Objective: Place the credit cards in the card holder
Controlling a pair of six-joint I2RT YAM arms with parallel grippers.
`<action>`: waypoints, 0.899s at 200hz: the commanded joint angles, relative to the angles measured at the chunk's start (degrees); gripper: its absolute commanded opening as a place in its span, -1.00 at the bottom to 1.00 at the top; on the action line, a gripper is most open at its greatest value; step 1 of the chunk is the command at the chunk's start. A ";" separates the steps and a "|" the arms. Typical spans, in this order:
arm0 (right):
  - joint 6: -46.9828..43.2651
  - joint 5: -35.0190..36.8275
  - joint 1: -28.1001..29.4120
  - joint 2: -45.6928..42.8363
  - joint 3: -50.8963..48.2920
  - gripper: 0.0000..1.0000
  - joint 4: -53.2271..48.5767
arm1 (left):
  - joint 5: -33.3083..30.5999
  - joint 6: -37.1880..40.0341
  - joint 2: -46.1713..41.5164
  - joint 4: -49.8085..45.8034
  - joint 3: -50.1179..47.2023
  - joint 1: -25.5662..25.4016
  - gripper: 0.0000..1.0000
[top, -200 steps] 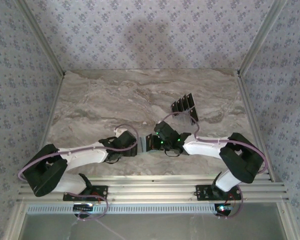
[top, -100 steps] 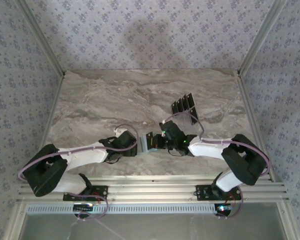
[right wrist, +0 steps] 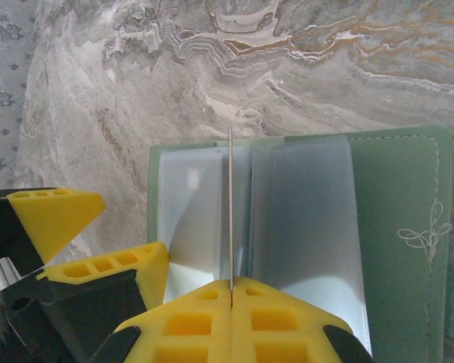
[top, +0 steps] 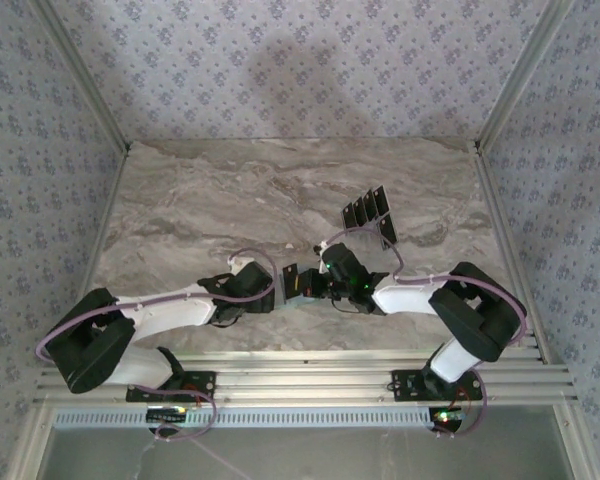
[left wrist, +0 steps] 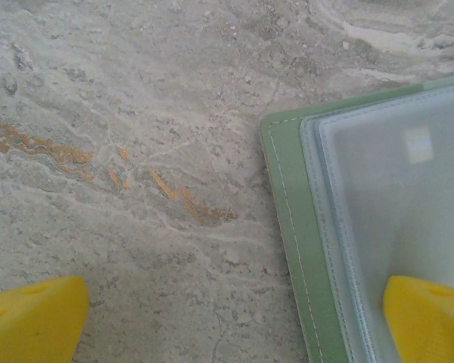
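Observation:
The card holder [right wrist: 401, 227] lies open on the marble, pale green with clear plastic sleeves [right wrist: 310, 219]; it is also under both grippers [top: 296, 299]. My right gripper [right wrist: 231, 286] is shut on a thin credit card [right wrist: 231, 204], seen edge-on and standing over the middle of the sleeves. My left gripper [left wrist: 231, 321] is open, with one yellow fingertip [left wrist: 427, 318] on the holder's left clear sleeve and the other [left wrist: 30, 321] over bare marble. In the top view the left gripper [top: 273, 292] and right gripper [top: 302, 284] meet over the holder. Several more dark credit cards [top: 368, 212] stand in a row behind.
The marble tabletop [top: 210, 200] is bare to the left and at the back. Patterned walls enclose it on three sides, and an aluminium rail [top: 310, 375] runs along the near edge by the arm bases.
My right gripper has shifted slightly left with the card, and its elbow has swung in. The left arm has not moved.

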 commanded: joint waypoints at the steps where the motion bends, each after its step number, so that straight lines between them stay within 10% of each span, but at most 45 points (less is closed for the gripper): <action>1: 1.26 -0.78 0.02 1.40 -1.03 -1.00 2.27 | -1.41 -0.02 0.18 -2.91 -1.00 0.32 1.00; 180: 6.27 -4.26 0.10 3.69 -4.32 -1.00 11.32 | -1.41 -0.02 0.34 -2.84 -1.14 0.32 0.99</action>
